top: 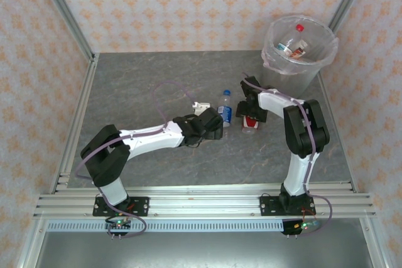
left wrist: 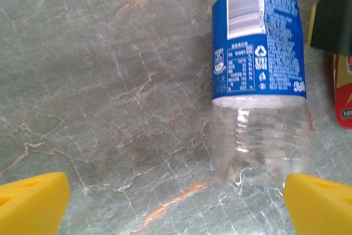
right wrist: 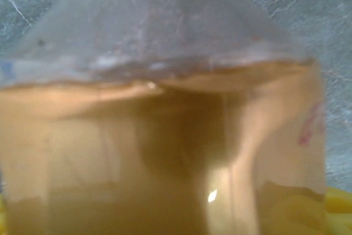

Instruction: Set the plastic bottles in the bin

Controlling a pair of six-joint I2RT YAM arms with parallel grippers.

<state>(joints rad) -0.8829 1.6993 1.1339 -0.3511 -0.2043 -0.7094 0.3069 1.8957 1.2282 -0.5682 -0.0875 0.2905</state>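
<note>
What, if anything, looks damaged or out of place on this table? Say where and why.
The blue-labelled bottle lies on its side mid-table, and its clear lower body is dented and crumpled. A red-labelled bottle sits beside it, outside the bin.

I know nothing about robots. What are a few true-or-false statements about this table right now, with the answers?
1. The bin already holds some bottles. True.
2. The blue-labelled bottle is inside the bin. False: it is on the table, just ahead of the left gripper.
3. The left gripper's yellow fingers are spread wide apart. True.
4. The bin stands at the table's near left corner. False: it stands at the far right corner.
</note>
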